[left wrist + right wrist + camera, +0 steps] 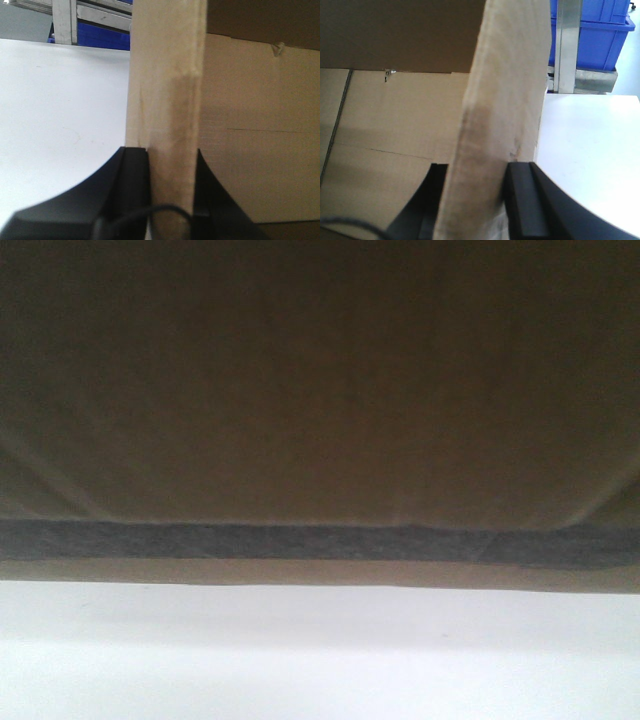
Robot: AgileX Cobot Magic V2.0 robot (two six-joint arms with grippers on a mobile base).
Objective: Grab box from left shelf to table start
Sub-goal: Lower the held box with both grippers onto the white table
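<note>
Left claw (pixel 170 160), right claw (pixel 477 172), each clenched on box (pixel 320 390) wall, white table (pixel 320 660) below.

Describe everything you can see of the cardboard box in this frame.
The box is plain brown cardboard, apparently open-topped: its bare inner panels and seams show in both wrist views. A grey strip runs along its lower edge in the front view. The left gripper and the right gripper each pinch an upright side wall, one finger inside, one outside. It sits low over the white table; contact cannot be confirmed.
</note>
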